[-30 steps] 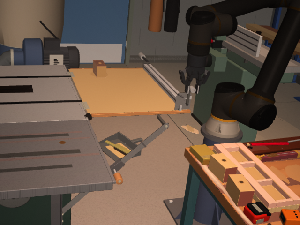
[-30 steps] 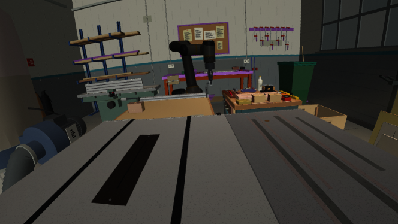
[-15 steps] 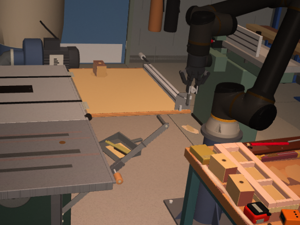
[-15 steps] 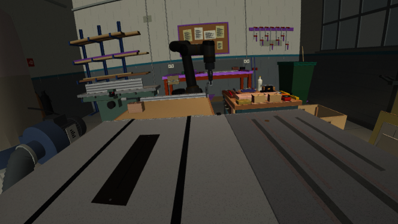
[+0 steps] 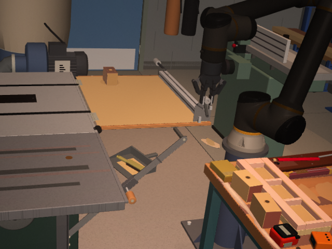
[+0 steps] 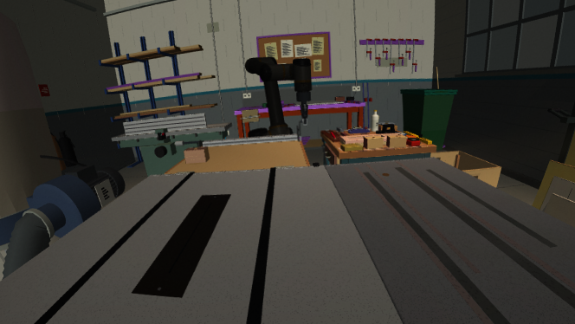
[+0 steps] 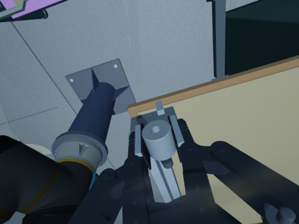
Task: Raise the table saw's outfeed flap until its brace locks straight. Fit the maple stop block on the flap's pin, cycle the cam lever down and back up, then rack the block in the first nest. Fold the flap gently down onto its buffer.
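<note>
The outfeed flap (image 5: 136,100) stands level with the saw table, and its grey brace (image 5: 158,159) runs straight beneath it. A maple stop block (image 5: 110,75) sits on the flap near its far hinge-side corner. At the flap's outer corner the cam lever (image 5: 206,103) stands upright on its grey bracket, and there my gripper (image 5: 207,101) is closed around the lever's pale round knob (image 7: 158,139). The wrist camera shows the knob between the fingers above the flap's corner (image 7: 133,108).
A pale wooden rack of nests (image 5: 284,193) lies on the orange cart at the right, with two more blocks (image 5: 256,195) in front of it. The robot's base (image 5: 245,144) stands just beyond the flap's outer edge. A fence rail (image 5: 178,89) runs along the flap's right side.
</note>
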`<act>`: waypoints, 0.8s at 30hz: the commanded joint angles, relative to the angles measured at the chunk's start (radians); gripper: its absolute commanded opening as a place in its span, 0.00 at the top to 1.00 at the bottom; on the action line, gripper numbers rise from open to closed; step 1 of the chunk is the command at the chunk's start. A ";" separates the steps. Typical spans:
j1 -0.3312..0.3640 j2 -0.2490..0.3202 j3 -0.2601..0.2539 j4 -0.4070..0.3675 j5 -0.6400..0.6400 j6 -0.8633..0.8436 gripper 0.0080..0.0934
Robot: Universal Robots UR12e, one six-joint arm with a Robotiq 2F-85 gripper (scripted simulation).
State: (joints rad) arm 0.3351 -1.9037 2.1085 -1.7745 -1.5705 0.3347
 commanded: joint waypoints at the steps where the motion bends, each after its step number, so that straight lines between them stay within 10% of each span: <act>1: -0.002 0.003 -0.002 -0.005 0.000 -0.001 1.00; 24: -0.025 0.072 0.001 -0.076 0.000 -0.024 1.00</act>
State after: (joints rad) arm 0.3101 -1.8307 2.1103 -1.8505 -1.5708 0.3102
